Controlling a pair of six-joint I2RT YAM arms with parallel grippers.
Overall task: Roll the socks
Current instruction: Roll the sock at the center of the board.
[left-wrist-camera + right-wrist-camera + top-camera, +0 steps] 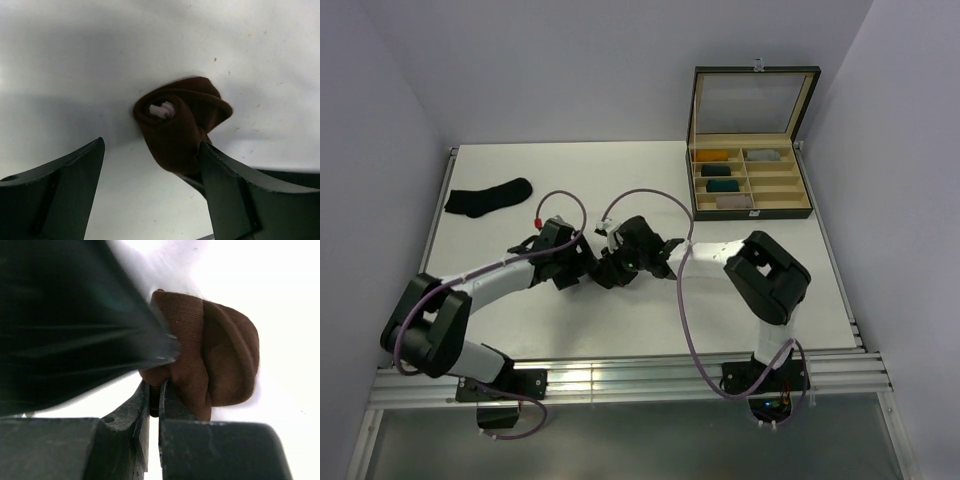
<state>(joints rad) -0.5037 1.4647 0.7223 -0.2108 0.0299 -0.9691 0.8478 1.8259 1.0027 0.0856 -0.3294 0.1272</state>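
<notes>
1. In the right wrist view we see our right gripper (154,396) with its jaws pressed almost together, only a thin slit between them. A fold of the brown sock (215,360) is pinched there at the roll's near edge.
2. A large dark blurred shape fills the upper left of that view and touches the roll; we cannot tell what it is.
3. Our left gripper (151,149) stands wide open and holds nothing. The brown sock (180,125) lies between its fingers, against the right-hand finger (225,190) and well apart from the left-hand one.
4. The sock is wound into a loose coil lying on the table (75,60), with a bit of pale fabric showing at its centre.
5. From above, the left gripper (582,262) and right gripper (610,266) meet near the middle of the table (620,320). The roll is mostly hidden between them.
6. The black sock (488,197) lies flat and unrolled at the far left, well apart from both grippers.
7. At the far right stands an open box (754,212) with its lid upright. Rolled bundles (717,155) sit in its compartments.
</notes>
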